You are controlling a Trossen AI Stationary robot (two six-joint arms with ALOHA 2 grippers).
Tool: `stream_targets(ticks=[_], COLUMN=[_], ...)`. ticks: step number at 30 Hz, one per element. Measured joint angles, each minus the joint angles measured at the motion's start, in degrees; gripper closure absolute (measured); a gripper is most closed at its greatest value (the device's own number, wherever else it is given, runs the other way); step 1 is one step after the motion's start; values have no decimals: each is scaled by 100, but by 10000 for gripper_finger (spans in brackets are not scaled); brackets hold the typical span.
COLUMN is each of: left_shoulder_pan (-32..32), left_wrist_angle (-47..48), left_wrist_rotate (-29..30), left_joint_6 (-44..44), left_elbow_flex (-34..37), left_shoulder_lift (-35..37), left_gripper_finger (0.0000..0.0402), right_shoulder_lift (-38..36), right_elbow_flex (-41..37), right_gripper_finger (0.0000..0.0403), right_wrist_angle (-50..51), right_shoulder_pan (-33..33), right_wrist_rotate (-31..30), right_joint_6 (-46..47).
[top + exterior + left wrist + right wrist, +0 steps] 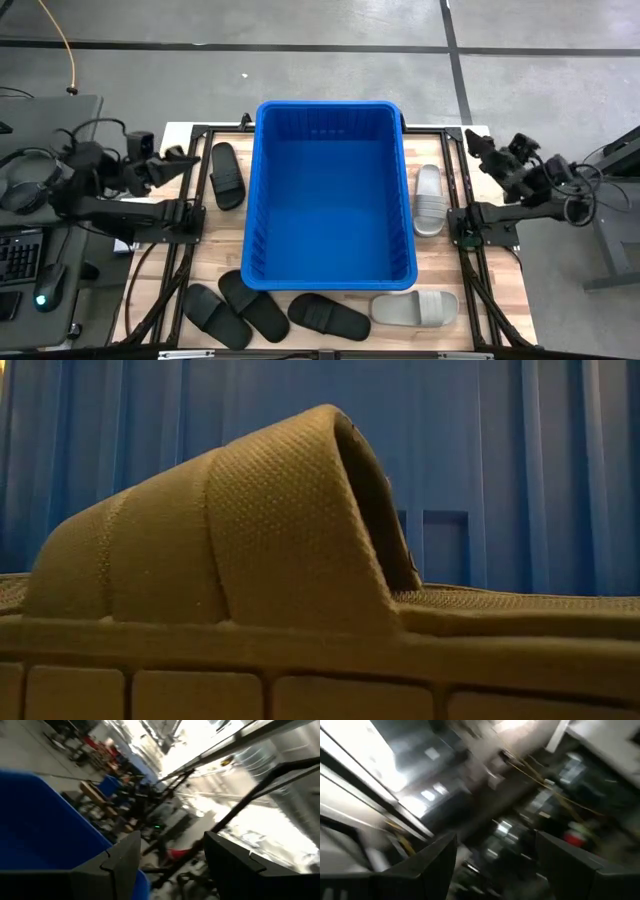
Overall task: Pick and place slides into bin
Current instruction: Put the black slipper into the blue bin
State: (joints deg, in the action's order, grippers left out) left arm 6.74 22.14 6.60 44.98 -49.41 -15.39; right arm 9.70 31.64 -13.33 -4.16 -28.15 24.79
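Note:
The blue bin (258, 190) stands in the middle of the table. Several black slides lie flat on their soles: one (227, 175) left of the bin, the others (253, 303) along the near edge. One grey slide (428, 200) lies right of the bin, another (414, 307) near its front right corner. The low view is filled by a slide's strap (250, 530) in front of the bin's wall (500, 460). My left gripper (185, 160) hangs open at the table's left edge, raised. My right gripper (475, 145) hangs open at the right edge, also raised. Nothing is between either pair of fingers (125, 865) (440, 860).
A black metal frame (200, 200) runs along both sides of the table, by the arm bases. A desk with a keyboard, mouse and headphones (25, 180) stands left of the table. The bin's corner (40, 830) shows in the left wrist view, with the room beyond.

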Motion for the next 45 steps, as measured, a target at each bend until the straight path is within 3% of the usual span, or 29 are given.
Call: stream_targets(ticks=[5,15,19,23,26,30,38,41,45], left_shoulder_pan=[0,0,4,4,7,4,7,4,4], left_wrist_angle=[344,1145,2010,3136,4000,4685,4934,4309,2732], left_wrist_rotate=[413,726,1555,2752,3048,3070,3058,2895,1830], left_joint_6=[-501,-1860,-2136,-2219,-2024,-1812,-1912,-2130,-2764], left_elbow_flex=[-954,-2514,-3031,-3774,-4314,-4673,-4685,-4588,-4520], left_shoulder_lift=[-870,-2592,-3026,-3286,-3386,-3455,-3473,-3559,-3729], left_gripper_finger=[195,195,195,195,195,195,195,195,195], right_shoulder_lift=[814,1935,2319,2747,3051,3387,3619,3649,3671], right_elbow_flex=[762,1641,2136,2740,3197,3610,3803,3800,3795], right_gripper_finger=[142,142,142,142,142,142,142,142,142], right_wrist_angle=[846,1164,1689,2661,3413,3802,3704,3704,3624], right_shoulder_pan=[0,0,2,2,4,4,4,4,7], right_wrist_rotate=[-620,-626,-576,-625,-630,-620,-749,-849,-897], right_joint_6=[-228,-855,-1078,-1061,-981,-985,-980,-912,-836])
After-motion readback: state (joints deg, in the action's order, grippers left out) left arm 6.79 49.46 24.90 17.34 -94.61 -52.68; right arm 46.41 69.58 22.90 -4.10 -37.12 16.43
